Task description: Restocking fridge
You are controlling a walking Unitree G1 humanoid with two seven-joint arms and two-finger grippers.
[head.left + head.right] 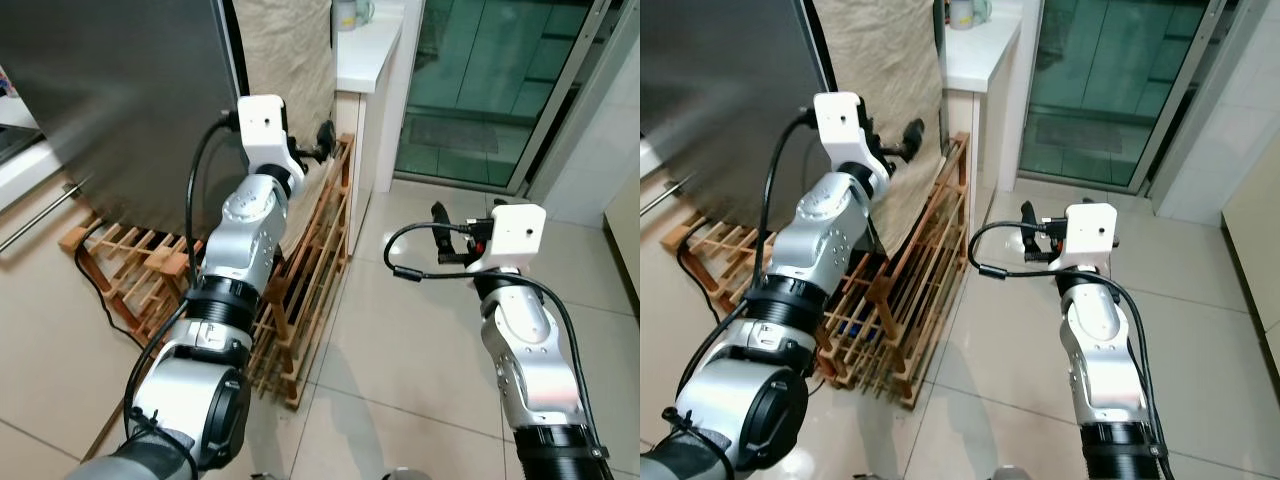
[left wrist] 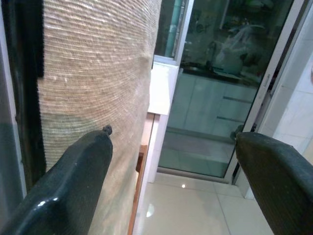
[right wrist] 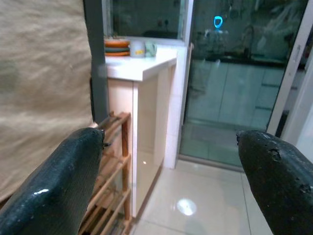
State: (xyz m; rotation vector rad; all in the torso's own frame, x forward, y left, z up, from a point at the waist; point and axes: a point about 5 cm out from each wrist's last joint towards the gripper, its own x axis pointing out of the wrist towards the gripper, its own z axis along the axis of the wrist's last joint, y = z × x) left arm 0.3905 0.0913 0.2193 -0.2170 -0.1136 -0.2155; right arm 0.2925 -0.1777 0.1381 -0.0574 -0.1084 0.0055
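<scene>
The fridge [image 1: 110, 100] is a tall dark steel body at the upper left, its door closed. My left gripper [image 1: 322, 140] is raised just past the fridge's right edge, close beside a beige woven cloth [image 1: 290, 60] that hangs there. In the left wrist view its fingers [image 2: 73, 181] stand wide apart with nothing between them. My right gripper [image 1: 440, 225] is held out over the tiled floor to the right, apart from the fridge. It is open and empty in the right wrist view, where the fingers [image 3: 58, 181] frame a counter.
A wooden slatted rack [image 1: 310, 270] leans on the floor below the fridge and cloth. A white counter [image 1: 365, 45] with dishes stands behind it, and a glass sliding door [image 1: 480, 80] is further right. Pale floor tiles [image 1: 400, 360] lie between my arms.
</scene>
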